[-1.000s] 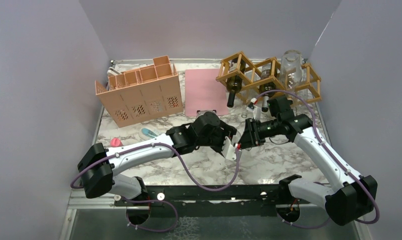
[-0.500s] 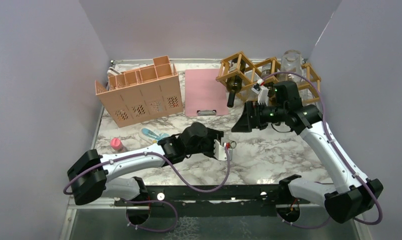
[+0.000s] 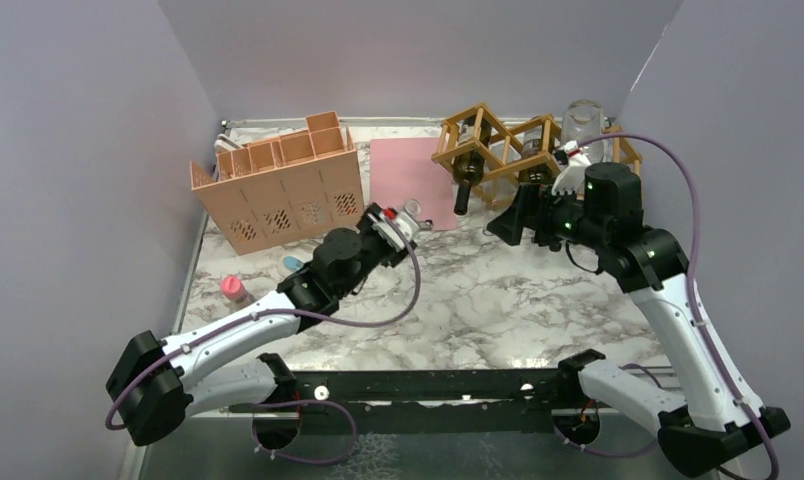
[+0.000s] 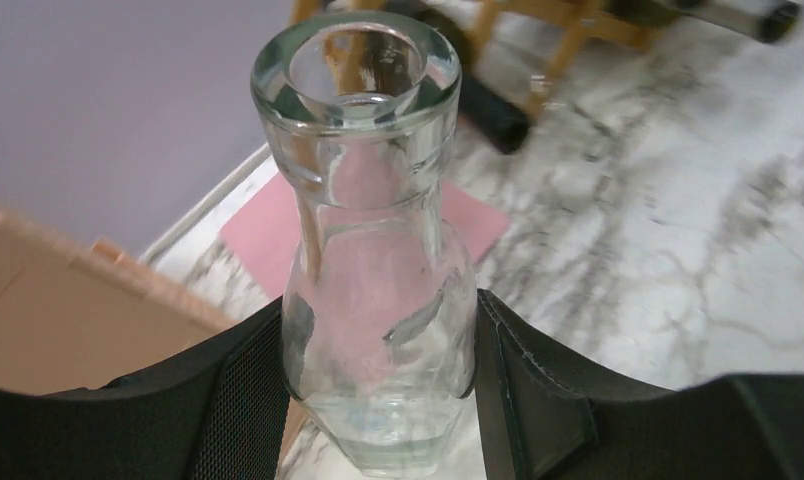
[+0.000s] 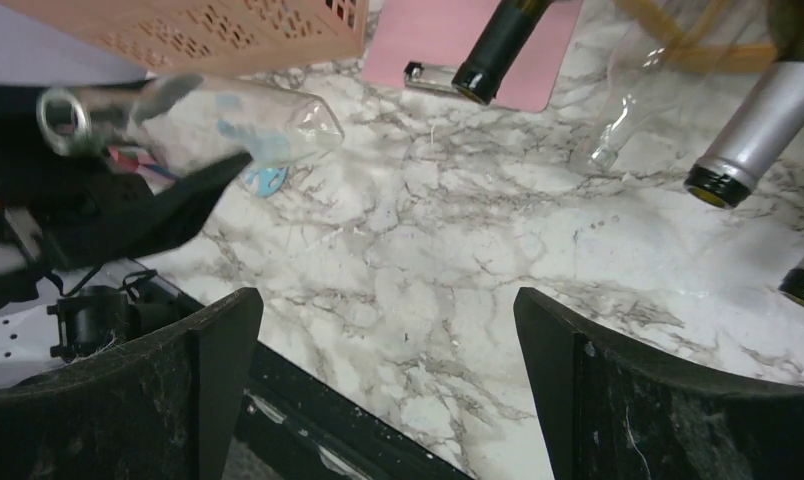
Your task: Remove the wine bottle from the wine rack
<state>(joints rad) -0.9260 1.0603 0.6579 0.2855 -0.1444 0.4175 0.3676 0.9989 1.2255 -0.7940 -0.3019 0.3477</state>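
Observation:
My left gripper [image 4: 378,370] is shut on a clear glass wine bottle [image 4: 373,250], its pads against the lower body and the open mouth pointing up. From above, the left gripper [image 3: 396,222] holds this bottle [image 3: 411,210] over the near edge of the pink clipboard. The wooden wine rack [image 3: 488,135] stands at the back right with a dark bottle [image 3: 462,185] and a foil-capped bottle [image 5: 758,135] in its cells. My right gripper [image 3: 508,218] hangs open and empty in front of the rack, above the marble.
A salmon-pink perforated box [image 3: 278,185] stands at the back left and a pink clipboard [image 3: 408,180] lies beside it. A pink cap [image 3: 232,287] and a light-blue item [image 3: 291,264] lie near the left arm. A clear glass vessel [image 3: 583,125] sits on the rack's right end.
The right gripper has opened and pulled back up toward the rack. The left arm has carried the clear bottle from mid-table leftward and back to the clipboard's edge.

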